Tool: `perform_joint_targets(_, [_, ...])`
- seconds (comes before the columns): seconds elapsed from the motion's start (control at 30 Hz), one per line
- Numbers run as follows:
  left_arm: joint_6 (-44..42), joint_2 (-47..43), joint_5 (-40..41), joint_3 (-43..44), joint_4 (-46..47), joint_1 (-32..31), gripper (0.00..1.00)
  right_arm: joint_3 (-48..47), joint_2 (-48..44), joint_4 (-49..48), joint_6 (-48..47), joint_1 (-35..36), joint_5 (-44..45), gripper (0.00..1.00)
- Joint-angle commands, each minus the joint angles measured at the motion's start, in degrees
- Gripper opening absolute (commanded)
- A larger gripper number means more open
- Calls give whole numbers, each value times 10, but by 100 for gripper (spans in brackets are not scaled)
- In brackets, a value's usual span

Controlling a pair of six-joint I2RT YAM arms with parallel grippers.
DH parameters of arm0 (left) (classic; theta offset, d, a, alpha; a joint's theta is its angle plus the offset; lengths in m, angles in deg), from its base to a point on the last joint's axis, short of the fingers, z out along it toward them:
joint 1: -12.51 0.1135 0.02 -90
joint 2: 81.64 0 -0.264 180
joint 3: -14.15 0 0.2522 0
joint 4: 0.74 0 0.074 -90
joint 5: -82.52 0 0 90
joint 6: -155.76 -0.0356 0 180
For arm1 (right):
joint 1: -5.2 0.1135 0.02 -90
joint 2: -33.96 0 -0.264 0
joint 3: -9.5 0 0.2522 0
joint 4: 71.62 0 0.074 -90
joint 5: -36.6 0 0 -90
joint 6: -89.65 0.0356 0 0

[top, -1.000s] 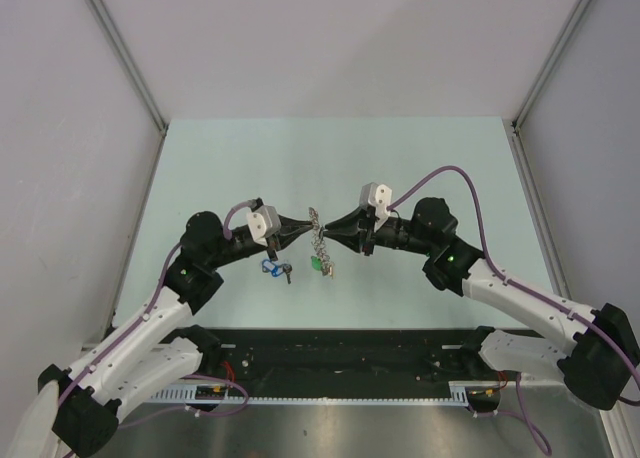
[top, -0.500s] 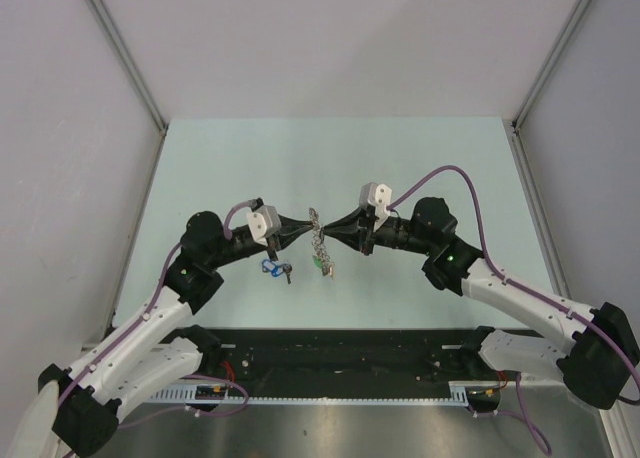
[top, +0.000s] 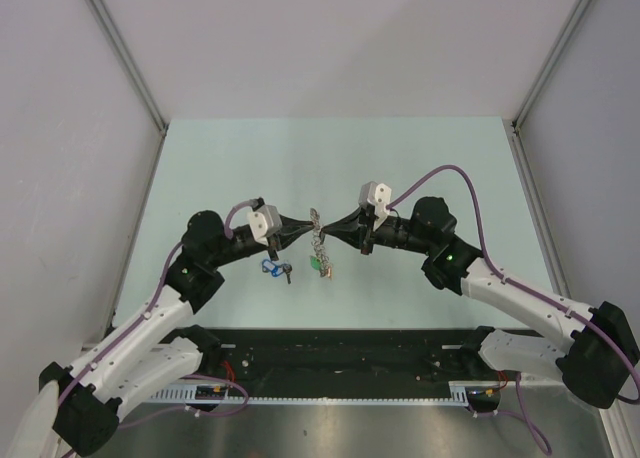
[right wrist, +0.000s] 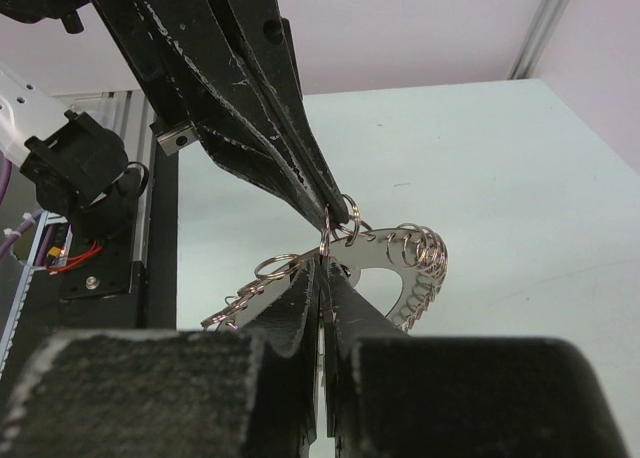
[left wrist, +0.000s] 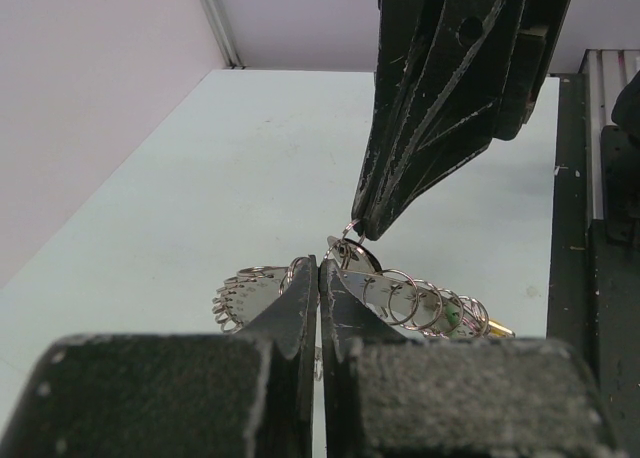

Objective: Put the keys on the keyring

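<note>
The keyring [top: 319,244], a flat grey metal ring fringed with small silvery rings, hangs above the table between both arms. My left gripper [top: 309,226] is shut on its upper edge. In the left wrist view the ring [left wrist: 405,300] spreads to both sides of the closed gripper [left wrist: 320,268]. My right gripper [top: 327,227] is shut on the same edge from the other side, and its own view shows the ring [right wrist: 398,266] at that gripper's tips [right wrist: 325,266]. A green tag [top: 316,263] dangles below. The keys, blue-tagged [top: 269,268] and black-tagged [top: 287,273], lie on the table under my left wrist.
The pale green table [top: 330,168] is enclosed by white walls behind and on both sides. A black rail [top: 340,353] with the arm bases and cables runs along the near edge.
My right gripper has closed its jaws onto the keyring's upper edge. The left gripper has kept its hold, and the keys on the table have not moved.
</note>
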Motion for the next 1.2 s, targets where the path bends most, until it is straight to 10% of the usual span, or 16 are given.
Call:
perform_joint_targets(0.0, [6,0,-17,10,31,-1,1,-24,3,-28,4,1,-8,0])
perform_joint_targets(1.17, [50,17,9,37,0,1,0,-49,12,61,-93,36,16,0])
